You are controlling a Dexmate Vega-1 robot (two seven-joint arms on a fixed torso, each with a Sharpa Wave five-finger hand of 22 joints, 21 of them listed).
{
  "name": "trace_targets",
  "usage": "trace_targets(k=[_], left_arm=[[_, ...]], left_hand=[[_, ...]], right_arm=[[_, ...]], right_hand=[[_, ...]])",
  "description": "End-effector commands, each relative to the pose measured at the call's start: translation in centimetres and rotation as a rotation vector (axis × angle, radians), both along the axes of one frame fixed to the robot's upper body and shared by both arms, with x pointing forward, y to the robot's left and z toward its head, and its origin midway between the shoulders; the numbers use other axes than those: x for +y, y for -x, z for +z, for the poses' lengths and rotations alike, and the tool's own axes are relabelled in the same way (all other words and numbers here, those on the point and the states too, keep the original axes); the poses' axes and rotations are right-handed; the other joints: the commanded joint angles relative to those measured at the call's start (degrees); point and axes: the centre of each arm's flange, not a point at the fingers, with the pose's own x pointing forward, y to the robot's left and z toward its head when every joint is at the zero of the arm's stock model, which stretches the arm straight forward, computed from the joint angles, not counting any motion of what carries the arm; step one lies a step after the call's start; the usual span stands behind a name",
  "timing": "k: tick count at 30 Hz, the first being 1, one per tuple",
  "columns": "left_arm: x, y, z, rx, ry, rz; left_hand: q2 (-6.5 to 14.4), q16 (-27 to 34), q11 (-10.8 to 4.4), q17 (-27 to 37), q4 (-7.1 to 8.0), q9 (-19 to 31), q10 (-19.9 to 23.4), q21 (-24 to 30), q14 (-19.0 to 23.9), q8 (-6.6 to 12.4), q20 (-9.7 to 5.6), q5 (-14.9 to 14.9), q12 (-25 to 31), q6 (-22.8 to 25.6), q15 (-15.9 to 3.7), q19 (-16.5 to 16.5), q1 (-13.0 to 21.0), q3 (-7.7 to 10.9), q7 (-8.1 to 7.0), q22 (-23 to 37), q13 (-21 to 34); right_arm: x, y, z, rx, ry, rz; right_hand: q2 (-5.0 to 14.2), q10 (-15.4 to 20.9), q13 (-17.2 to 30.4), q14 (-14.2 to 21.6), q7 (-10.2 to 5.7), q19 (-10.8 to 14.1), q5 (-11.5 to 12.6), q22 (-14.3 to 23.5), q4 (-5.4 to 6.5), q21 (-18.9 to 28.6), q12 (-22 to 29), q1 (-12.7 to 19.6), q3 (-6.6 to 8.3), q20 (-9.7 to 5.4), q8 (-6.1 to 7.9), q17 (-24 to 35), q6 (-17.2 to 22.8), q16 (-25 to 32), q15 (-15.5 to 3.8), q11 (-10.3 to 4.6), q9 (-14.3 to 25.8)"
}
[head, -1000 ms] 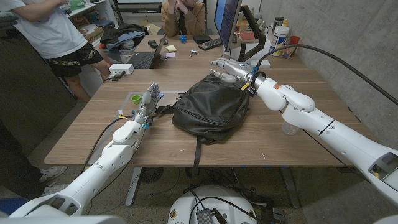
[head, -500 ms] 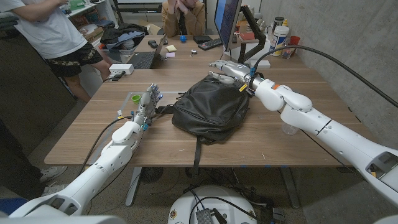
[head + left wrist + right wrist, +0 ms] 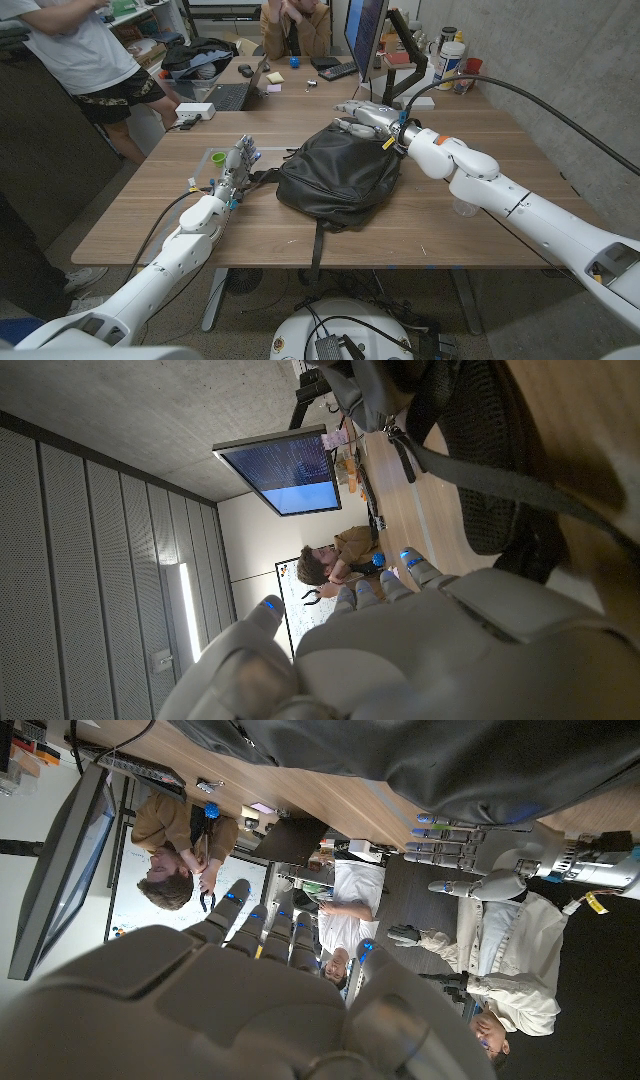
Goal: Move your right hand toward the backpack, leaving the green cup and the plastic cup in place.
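At the near edge of the wooden table [image 3: 150,215], the robot's white left arm reached in from the corner, its left hand [image 3: 238,160] standing upright with fingers apart and holding nothing, just beside the strap side of the black leather backpack [image 3: 335,172]. The left wrist view showed the back of that hand [image 3: 400,630] with the backpack [image 3: 480,450] and its dark strap close beside it. A small green cup [image 3: 218,158] stood just beyond the left hand, on the side away from the bag. On the opposite side, a clear plastic cup [image 3: 464,206] stood on the table, partly hidden under the right forearm. The backpack lay flat in the middle of the table, one strap trailing over the near edge. The right hand [image 3: 362,116] hovered at the backpack's far end, fingers extended and spread, gripping nothing; whether its fingertips touched the leather could not be told. The right wrist view looked along the back of the right hand [image 3: 230,990] toward the people in the room, with the backpack [image 3: 430,760] at the top edge. Behind the table stood a monitor [image 3: 365,30], with a seated person [image 3: 295,25] and another standing person [image 3: 85,55].
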Motion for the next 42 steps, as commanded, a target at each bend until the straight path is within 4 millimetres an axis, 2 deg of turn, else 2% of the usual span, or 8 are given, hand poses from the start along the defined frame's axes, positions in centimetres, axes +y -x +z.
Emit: trace_targets(k=[1,42], left_arm=[[0.0,-0.1,-0.2,0.004,0.001,-0.003],[0.2,-0.6,-0.3,0.008,0.011,-0.005]], left_hand=[[6.6,0.1,0.33,0.2,0.12,0.2,-3.3,-0.1,-7.8,0.21,-4.22,0.4,0.3,-4.3,-3.22,-2.3,0.0,-0.21,-0.07,0.3,0.1],[6.6,0.1,0.46,0.2,0.16,0.2,-3.3,-0.2,-7.7,0.21,-4.31,0.3,0.3,-3.8,-3.05,-2.0,-0.1,-0.44,0.09,0.3,0.1]], right_arm=[[0.2,-0.4,-0.4,0.014,0.021,-0.009],[1.1,-1.8,-1.3,0.049,0.064,-0.024]], right_hand=[[5.02,-0.1,0.3,-0.1,-0.05,0.2,-0.1,0.1,0.28,-0.1,-0.2,0.1,0.16,-4.91,0.09,0.1,-0.1,0.4,-2.32,-0.34,0.2],[5.31,-0.4,0.3,-0.4,-0.57,0.3,-0.1,0.1,0.09,-0.7,-0.2,0.6,0.59,-4.74,0.12,0.1,-0.4,0.4,-2.36,-0.44,0.2]])
